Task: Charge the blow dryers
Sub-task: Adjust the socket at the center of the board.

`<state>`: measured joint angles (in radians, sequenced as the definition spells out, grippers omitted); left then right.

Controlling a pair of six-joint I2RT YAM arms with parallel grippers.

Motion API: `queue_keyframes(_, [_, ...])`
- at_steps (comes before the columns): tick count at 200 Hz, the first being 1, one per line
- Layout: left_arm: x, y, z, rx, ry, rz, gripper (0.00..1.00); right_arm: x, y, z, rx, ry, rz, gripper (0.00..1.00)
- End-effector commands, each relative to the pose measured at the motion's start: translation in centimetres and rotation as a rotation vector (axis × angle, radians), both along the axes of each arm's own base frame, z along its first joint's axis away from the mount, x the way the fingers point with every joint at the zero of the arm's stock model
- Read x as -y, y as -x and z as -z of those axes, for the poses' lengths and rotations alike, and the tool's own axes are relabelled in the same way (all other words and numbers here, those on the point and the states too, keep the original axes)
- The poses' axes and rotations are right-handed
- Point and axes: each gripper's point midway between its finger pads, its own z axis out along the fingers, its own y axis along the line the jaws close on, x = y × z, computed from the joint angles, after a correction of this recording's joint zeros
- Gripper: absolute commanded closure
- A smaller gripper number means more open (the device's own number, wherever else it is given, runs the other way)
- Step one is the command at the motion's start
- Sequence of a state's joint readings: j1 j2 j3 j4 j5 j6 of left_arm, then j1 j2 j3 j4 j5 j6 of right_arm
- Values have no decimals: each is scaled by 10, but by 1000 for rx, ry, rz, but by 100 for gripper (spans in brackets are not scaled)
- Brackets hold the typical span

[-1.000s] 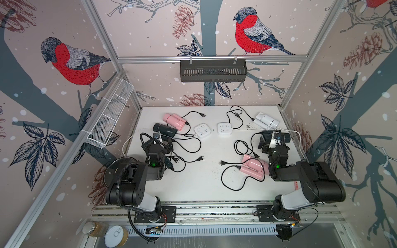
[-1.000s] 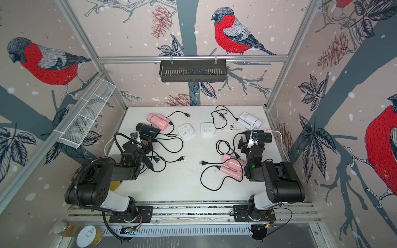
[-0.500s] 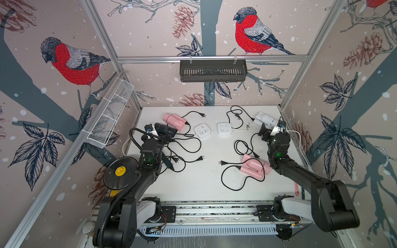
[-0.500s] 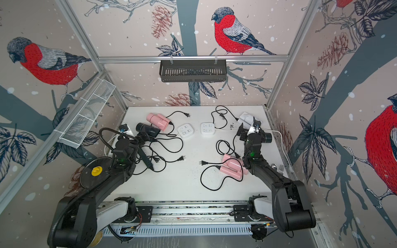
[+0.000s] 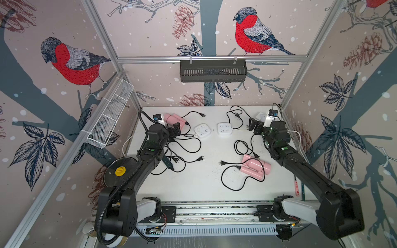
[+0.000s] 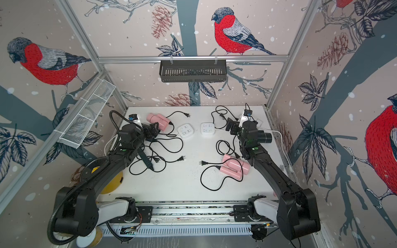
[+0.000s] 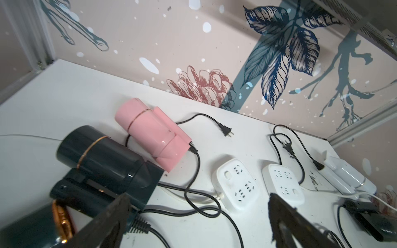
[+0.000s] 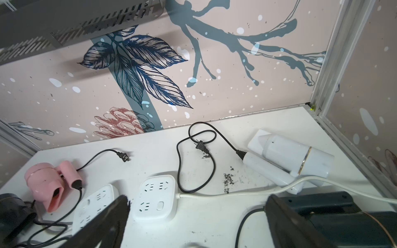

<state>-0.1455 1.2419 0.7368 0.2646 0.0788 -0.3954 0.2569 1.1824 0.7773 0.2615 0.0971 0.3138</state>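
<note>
— Pink folding hair dryer (image 5: 171, 118), where is it?

— At the back of the white table (image 5: 193, 184), on the left side. A dark folding hair dryer (image 7: 103, 158) lies just beside it (the left wrist view shows that best).

— And the left gripper (image 7: 197, 214)?

— Its jaws are spread wide, with nothing in them. It hangs high, close to the dark one and a tangle of thin black cords (image 5: 189, 146).

— Is there one more pink one?

— Yes! A second pink hair dryer (image 5: 255, 169) lies nearer the front, on the right, next to the right arm. Its black plug (image 5: 222, 163) lies loose on the table.

— What about the right gripper (image 8: 197, 214)?

— Wide apart too, and empty. It is at the back right. A white folding hair dryer (image 8: 290, 158) lies past it, near the corner. Another dark hair dryer (image 6: 265, 137) sits just beside the arm.

— Where do the plugs go?

— A white square power strip (image 5: 202, 130) and a second white power strip (image 5: 224, 128) sit side by side at the back, between the two grippers. The plugs I can see lie loose on the table.
</note>
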Motion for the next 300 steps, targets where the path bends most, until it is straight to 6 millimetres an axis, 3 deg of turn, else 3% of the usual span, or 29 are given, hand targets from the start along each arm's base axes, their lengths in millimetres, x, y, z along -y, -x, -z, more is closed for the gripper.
queue_keyframes(1, [19, -2, 4, -42, 34, 61, 1, -16, 4, 0, -27, -33, -76, 0])
queue_keyframes(52, [39, -36, 16, -146, 3, 123, 2, -26, 2, -2, 2, -57, -143, 0])
queue_keyframes(58, [40, -39, 27, -183, -9, 125, 3, -27, 1, -1, -4, -57, -148, 0])
queue_keyframes(64, [41, -49, 21, -181, -18, 125, 3, -28, 1, -1, -9, -56, -158, 0])
queue_keyframes(92, [49, -76, 46, -310, -43, 143, 10, -39, 5, -1, -7, -76, -215, 0])
queue_keyframes(137, [66, -103, 81, -424, -88, 142, 10, -56, 21, 6, -1, -30, -243, 0])
queue_keyframes(159, [81, -104, 96, -475, -128, 159, 11, -63, 29, 13, 0, -3, -249, 0])
queue_keyframes(229, [118, -80, 126, -579, -112, 196, 12, -91, 43, 39, -35, -5, -309, 0])
queue_keyframes(295, [142, -71, 138, -603, -68, 210, 13, -104, 33, 42, -77, -60, -330, 0])
queue_keyframes(300, [145, -70, 140, -610, -66, 215, 13, -105, 30, 52, -105, -55, -328, 0])
